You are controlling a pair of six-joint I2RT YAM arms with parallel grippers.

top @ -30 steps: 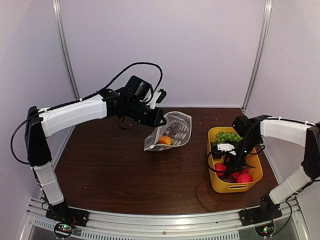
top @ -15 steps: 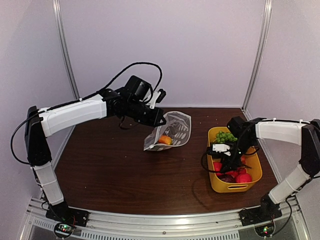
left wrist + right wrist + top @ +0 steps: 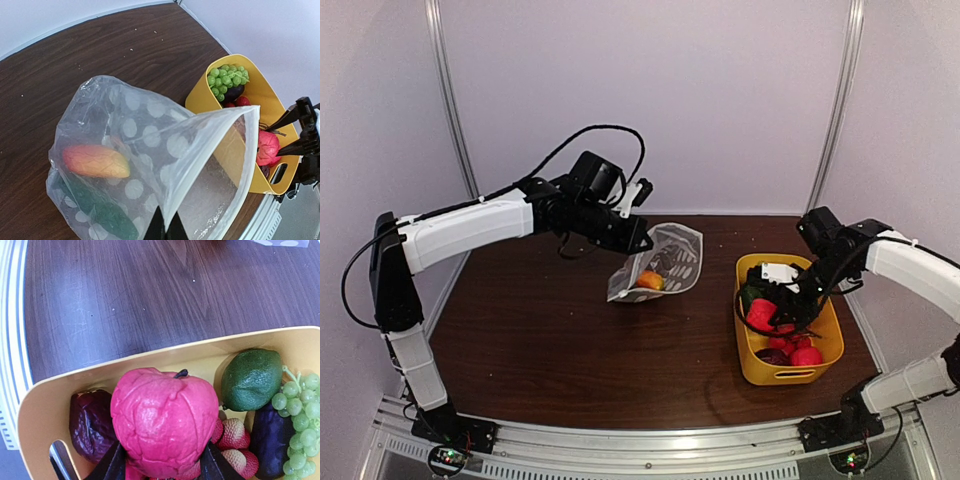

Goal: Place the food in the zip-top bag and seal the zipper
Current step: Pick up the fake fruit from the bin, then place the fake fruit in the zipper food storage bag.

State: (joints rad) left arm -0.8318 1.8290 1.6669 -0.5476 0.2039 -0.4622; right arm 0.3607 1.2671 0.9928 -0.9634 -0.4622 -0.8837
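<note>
Dark wood table [image 3: 540,340], white walls [image 3: 650,100]. Left gripper [image 3: 640,240] pinches the zip-top bag [image 3: 668,262] by its rim, mouth open, near the yellow tub [image 3: 790,376]. Right gripper [image 3: 162,452] clamps a pink toy fruit [image 3: 160,410] over the tub. I'd lift it clear, then drop it mid-mouth.

Open dotted bag [image 3: 145,135] holds an orange fruit [image 3: 95,161].

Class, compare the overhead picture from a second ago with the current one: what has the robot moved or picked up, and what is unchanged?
The right gripper, which was down among the food in the yellow tub, has lifted, clamped on a pink fruit. The left gripper still holds the zip-top bag up by its mouth, with the orange piece inside as before.
</note>
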